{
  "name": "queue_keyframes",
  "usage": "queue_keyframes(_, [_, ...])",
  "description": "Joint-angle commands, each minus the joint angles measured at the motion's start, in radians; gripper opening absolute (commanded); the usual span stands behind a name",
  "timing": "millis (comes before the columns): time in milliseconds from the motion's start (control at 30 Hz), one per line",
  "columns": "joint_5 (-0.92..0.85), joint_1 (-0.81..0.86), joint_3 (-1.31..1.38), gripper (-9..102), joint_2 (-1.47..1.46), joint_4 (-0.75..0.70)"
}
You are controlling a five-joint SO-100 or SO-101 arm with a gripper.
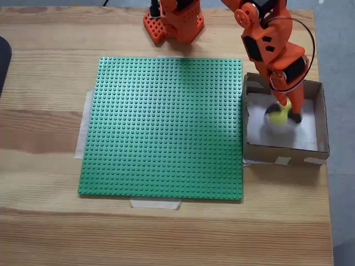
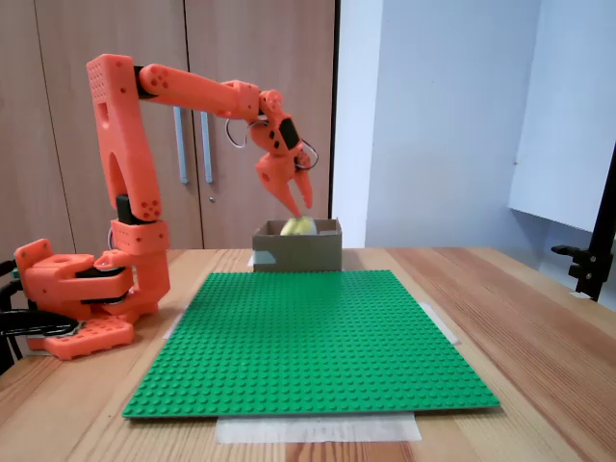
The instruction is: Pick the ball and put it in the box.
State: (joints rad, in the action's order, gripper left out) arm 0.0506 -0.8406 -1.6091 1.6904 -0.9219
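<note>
Yellow-black-white soft ball (image 1: 279,116) sat inside shallow brown cardboard box (image 1: 320,119), blurred. Orange fingers (image 2: 299,200) hung spread just above, holding nothing. Drop looked done; only retract over green studded plate (image 1: 166,127) left.

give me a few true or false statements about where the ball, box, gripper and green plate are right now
1. The ball is over the inside of the box. True.
2. The green studded plate has the ball resting on it. False: the plate carries nothing; the ball is at the box.
3. The gripper is above the box with its fingers spread. True: in the side-on fixed view the jaws stand apart above the ball.
4. The box sits on top of the green plate. False: it stands on the wooden table, beside the plate's edge.
5. The arm's base is inside the box. False: it stands on the table, away from the box.
</note>
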Motion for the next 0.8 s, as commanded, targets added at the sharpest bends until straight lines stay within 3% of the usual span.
queue_keyframes(0, [-0.012,-0.011,0.029,18,0.084,0.005])
queue_keyframes(767, [-0.028,0.003,-0.041,17,0.244,-0.023])
